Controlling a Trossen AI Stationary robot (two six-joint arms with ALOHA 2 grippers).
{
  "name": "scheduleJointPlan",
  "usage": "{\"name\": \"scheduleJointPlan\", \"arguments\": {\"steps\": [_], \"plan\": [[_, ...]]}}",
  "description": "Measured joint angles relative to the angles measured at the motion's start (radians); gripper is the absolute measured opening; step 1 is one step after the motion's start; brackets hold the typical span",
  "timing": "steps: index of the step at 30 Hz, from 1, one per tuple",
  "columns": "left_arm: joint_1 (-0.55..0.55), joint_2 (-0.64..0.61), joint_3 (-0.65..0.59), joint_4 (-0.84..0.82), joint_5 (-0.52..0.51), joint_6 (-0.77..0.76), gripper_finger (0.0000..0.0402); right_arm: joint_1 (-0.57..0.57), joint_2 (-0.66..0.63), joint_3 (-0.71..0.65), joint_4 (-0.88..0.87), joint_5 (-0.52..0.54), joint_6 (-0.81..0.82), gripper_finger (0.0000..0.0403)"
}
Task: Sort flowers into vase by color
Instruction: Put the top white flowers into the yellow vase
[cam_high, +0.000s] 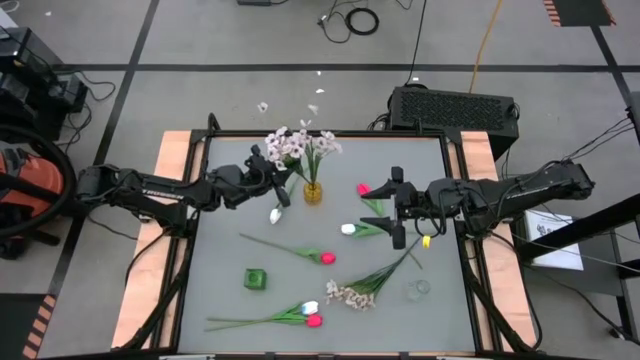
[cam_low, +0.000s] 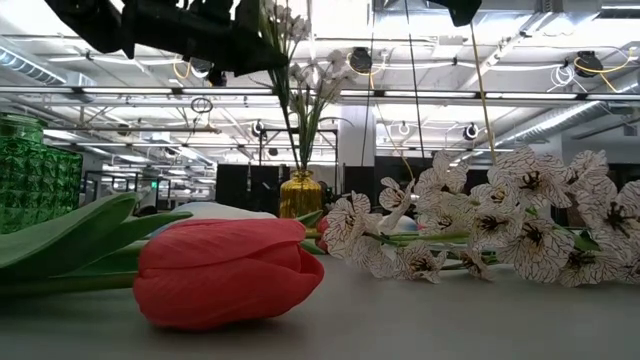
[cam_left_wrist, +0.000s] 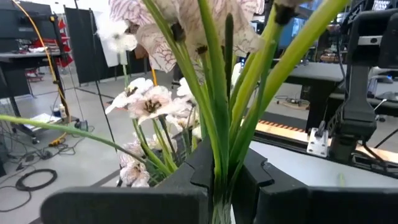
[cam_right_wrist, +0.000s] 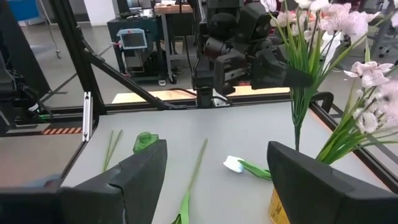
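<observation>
- Your spray of pale blossoms (cam_high: 293, 146) stands with its stems in the yellow vase (cam_high: 313, 192) at the tabletop's (cam_high: 225, 290) far middle.
- Your left hand (cam_high: 281, 181) is clamped on the green stems (cam_left_wrist: 219, 134) of another spray, held up beside the vase.
- Your right hand (cam_high: 397, 209) hovers with its fingers (cam_right_wrist: 314, 183) spread wide, holding nothing, beside a white tulip (cam_high: 349, 229).
- More tulips lie nearer you: one pink-red (cam_high: 326, 258), a white-and-pink pair (cam_high: 312, 314), and a third spray (cam_high: 350, 294).
</observation>
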Motion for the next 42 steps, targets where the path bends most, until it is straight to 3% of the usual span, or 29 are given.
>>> {"name": "scheduleJointPlan", "arguments": {"steps": [22, 33, 37, 42], "plan": [[0.002, -0.01, 0.0, -0.061, 0.022, -0.03, 0.0033, 0.003, 0.0, 0.0, -0.002, 0.0, 0.005, 0.027], [0.006, 0.072, 0.001, -0.026, 0.022, -0.031, 0.0036, 0.003, 0.0, 0.0, -0.002, 0.0, 0.005, 0.027], [0.021, 0.09, 0.001, -0.028, 0.021, -0.055, 0.0063, 0.003, 0.0, 0.0, -0.002, 0.0, 0.008, 0.027], [0.026, 0.09, 0.001, -0.093, 0.013, -0.06, 0.0131, 0.003, 0.0, 0.0, -0.039, -0.006, 0.032, 0.027]]}}
